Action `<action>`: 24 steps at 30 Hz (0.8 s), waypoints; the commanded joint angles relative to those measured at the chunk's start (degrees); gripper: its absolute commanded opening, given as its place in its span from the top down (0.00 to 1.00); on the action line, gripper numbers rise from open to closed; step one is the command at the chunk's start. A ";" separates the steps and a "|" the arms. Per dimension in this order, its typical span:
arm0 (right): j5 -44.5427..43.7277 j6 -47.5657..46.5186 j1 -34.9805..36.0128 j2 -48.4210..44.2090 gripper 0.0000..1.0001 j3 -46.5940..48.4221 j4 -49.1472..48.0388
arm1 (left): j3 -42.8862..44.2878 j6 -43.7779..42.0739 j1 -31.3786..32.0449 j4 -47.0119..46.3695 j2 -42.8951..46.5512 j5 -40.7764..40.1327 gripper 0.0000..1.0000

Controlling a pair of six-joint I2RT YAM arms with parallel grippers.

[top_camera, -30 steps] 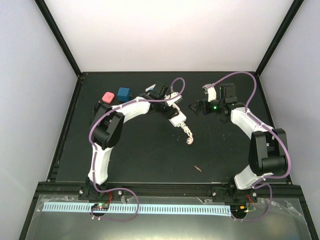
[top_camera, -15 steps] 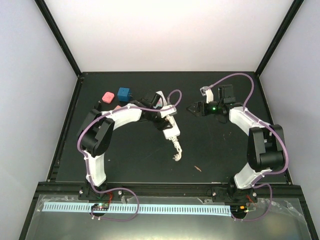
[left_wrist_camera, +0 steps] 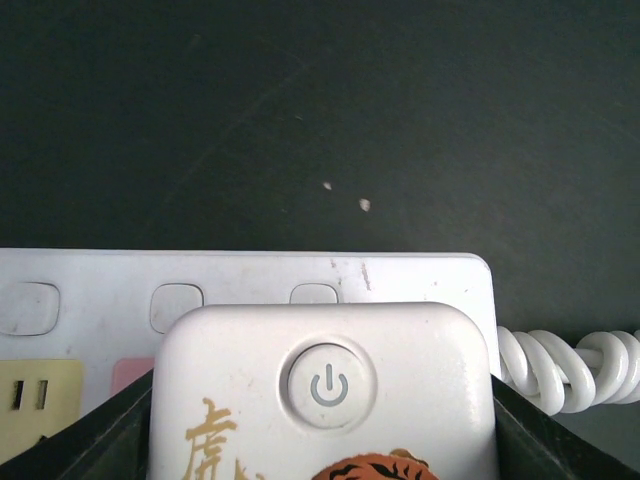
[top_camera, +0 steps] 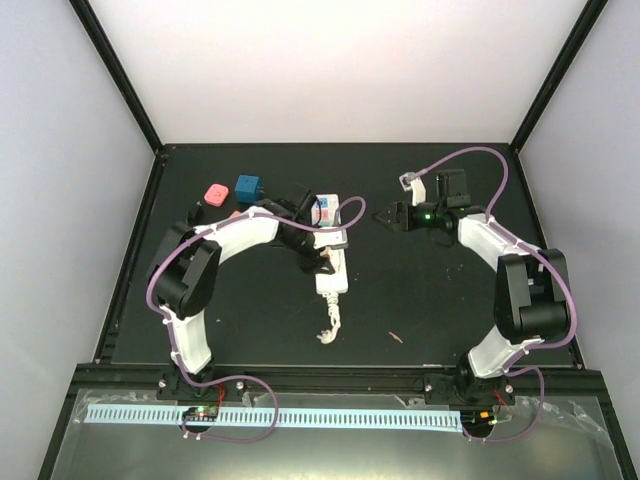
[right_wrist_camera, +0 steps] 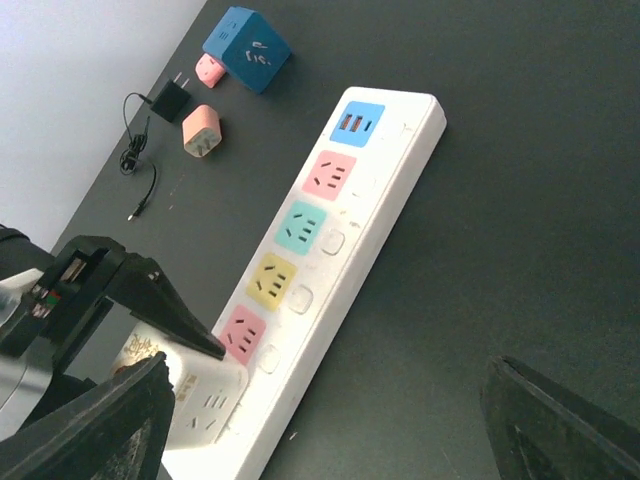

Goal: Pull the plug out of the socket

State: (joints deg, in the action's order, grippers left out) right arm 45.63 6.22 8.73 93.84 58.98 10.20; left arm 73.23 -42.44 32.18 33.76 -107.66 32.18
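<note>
The socket (top_camera: pixel 331 268) is a long white strip with coloured outlets (right_wrist_camera: pixel 302 222), lying near mid-table with its coiled cord (top_camera: pixel 327 330) trailing toward the near edge. A white cube plug (left_wrist_camera: pixel 325 400) with a power button and tiger print sits in the outlet at the cord end (right_wrist_camera: pixel 205 400). My left gripper (top_camera: pixel 322 252) is shut on the plug, with a dark finger on each side of it in the left wrist view. My right gripper (top_camera: pixel 384 216) hangs open to the right of the strip's far end, holding nothing.
A blue cube (top_camera: pixel 247 186), pink adapters (top_camera: pixel 214 192) and a black charger (right_wrist_camera: pixel 160 100) with a thin cable lie at the back left. A small reddish scrap (top_camera: pixel 397 337) lies near the front right. Black frame rails border the table.
My left arm has swung nearer and left with the plug, dragging the strip and its cord along. The right gripper has held its place and narrowed slightly.
</note>
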 commanded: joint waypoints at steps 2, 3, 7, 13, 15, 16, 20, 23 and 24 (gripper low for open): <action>2.22 1.01 1.26 1.06 0.18 -0.45 -1.93 | -0.48 -9.87 0.22 9.16 3.35 5.57 0.63; 2.39 1.17 1.70 1.14 0.20 -0.45 -2.08 | -1.22 -10.96 0.30 9.44 3.95 5.97 0.63; 3.08 1.60 3.73 1.88 0.30 -0.28 -2.62 | -3.76 -14.79 0.96 10.00 6.45 7.25 0.63; 3.50 1.30 9.17 4.34 0.48 1.18 -1.84 | -4.92 -17.32 2.39 11.18 7.05 6.46 0.63; 3.82 0.87 11.44 5.38 0.54 1.89 -1.30 | -5.38 -17.42 3.02 11.18 7.09 5.56 0.63; 3.93 0.71 12.31 5.89 0.56 2.12 -1.04 | -5.71 -17.37 3.37 10.90 7.22 5.13 0.62; 4.42 0.24 15.35 7.94 0.62 2.95 -0.51 | -6.58 -16.79 4.03 9.81 7.62 3.70 0.60; 4.71 0.20 16.91 9.70 0.64 3.78 -0.01 | -7.43 -16.65 4.14 8.54 8.12 2.11 0.54; 4.69 0.15 17.36 10.02 0.65 4.05 0.09 | -7.93 -16.44 4.19 7.90 8.41 1.22 0.50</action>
State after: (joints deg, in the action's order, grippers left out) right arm 48.99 7.35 24.77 102.26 60.84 9.67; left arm 66.78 -58.00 35.75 41.98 -101.80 34.04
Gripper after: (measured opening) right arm 0.360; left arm 0.636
